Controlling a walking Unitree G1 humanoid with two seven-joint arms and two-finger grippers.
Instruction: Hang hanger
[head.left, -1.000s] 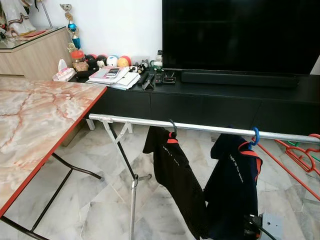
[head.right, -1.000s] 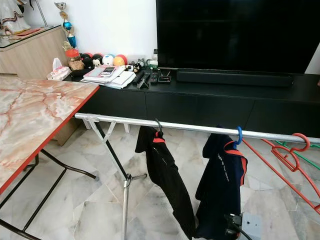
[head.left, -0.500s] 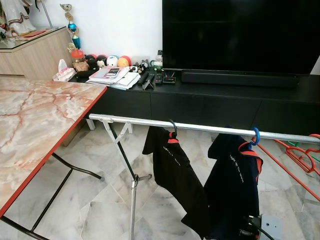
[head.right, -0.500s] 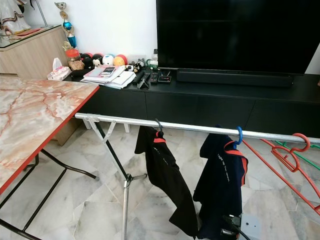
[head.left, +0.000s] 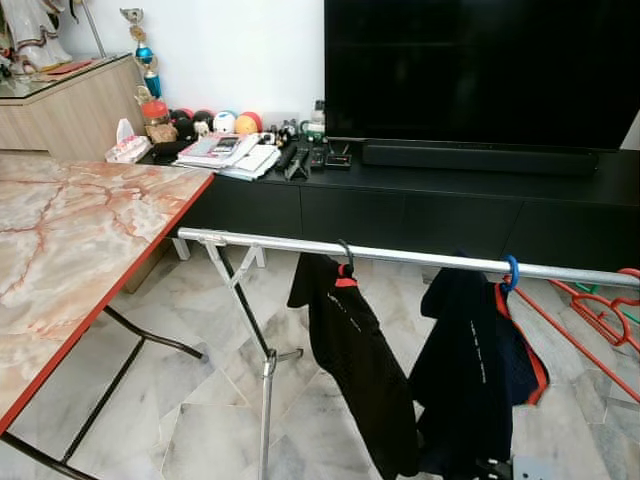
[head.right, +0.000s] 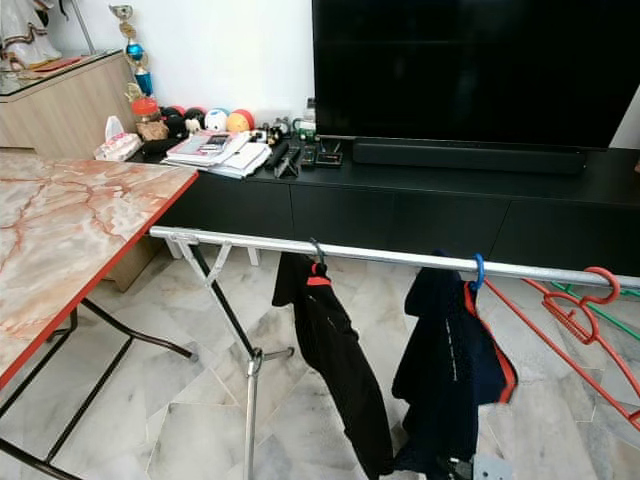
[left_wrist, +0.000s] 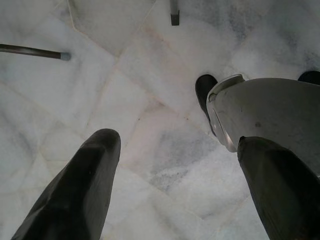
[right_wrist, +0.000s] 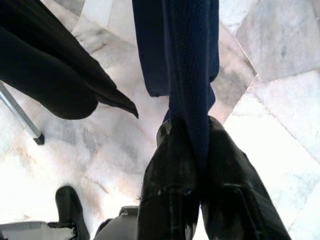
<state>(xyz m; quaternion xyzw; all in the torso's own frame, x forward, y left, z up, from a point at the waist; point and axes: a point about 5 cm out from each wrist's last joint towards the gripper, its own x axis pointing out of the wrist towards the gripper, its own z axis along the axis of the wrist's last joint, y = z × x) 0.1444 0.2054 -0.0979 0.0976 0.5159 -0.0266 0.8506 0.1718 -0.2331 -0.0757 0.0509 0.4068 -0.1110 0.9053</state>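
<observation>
1. Where the blue hanger (head.left: 511, 270) hooks over the silver rail (head.left: 400, 255), right of centre in the left eye view, it carries a navy shirt with red trim (head.left: 475, 370) that hangs limp below it.
2. Seen from the right wrist, the right gripper (right_wrist: 192, 175) has its two black fingers pressed together on the lower hem of that navy cloth; it sits at the bottom edge of the head views.
3. Judged from its drape, the shirt is soft and light and will swing or slip under a pull; the stiff hanger near its hook looks the surer place to take hold.
4. Left of it on the rail, a black shirt (head.left: 355, 360) hangs from a black hook (head.left: 346, 255).
5. At the right edge, red hangers (head.left: 600, 315) hang near the rail's end.
6. From the left wrist, the left gripper (left_wrist: 175, 190) has its fingers spread wide, holding nothing, over marble floor (left_wrist: 150, 125).
7. The black TV console (head.left: 420, 190) holds a jar with a red lid, papers and small balls on its top.
</observation>
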